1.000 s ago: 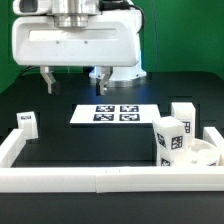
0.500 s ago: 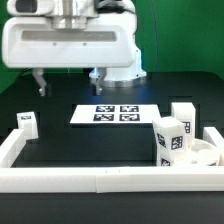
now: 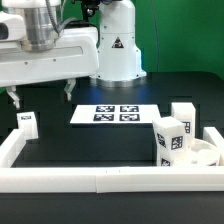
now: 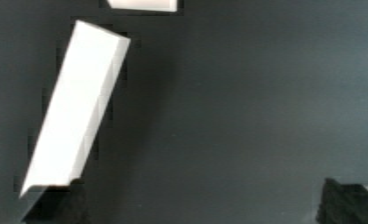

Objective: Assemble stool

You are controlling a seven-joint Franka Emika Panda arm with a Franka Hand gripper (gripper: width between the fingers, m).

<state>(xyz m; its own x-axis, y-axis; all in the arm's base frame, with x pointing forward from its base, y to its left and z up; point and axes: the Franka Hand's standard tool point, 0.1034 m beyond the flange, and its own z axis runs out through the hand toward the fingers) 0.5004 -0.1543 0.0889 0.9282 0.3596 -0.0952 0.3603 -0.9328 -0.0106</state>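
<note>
Finds the gripper [image 3: 40, 93] hanging above the dark table [image 3: 60, 140], jaws spread wide and clamped on nothing. Counts the stool as loose white plastic parts. Spots one small leg [image 3: 27, 123] low beneath the gripper, standing just beside the border rail [image 3: 100, 180] with a black-and-white square tag on its face. Places the other parts well away from the gripper, toward the exterior view's right: a chunky rectangular leg [image 3: 172, 138] upright with tags on two faces, a second leg [image 3: 183, 115] just behind it, and the round rimmed seat disc [image 3: 207, 152] partly hidden behind them in the rail's corner. Notes the marker board [image 3: 117, 114] lying flat between the gripper and those parts. Shows, in the wrist view, dark fingertips [image 4: 353, 198] over the table and a long white bar [image 4: 74, 110] slanting close by one of them; cannot tell which part that bar is.
</note>
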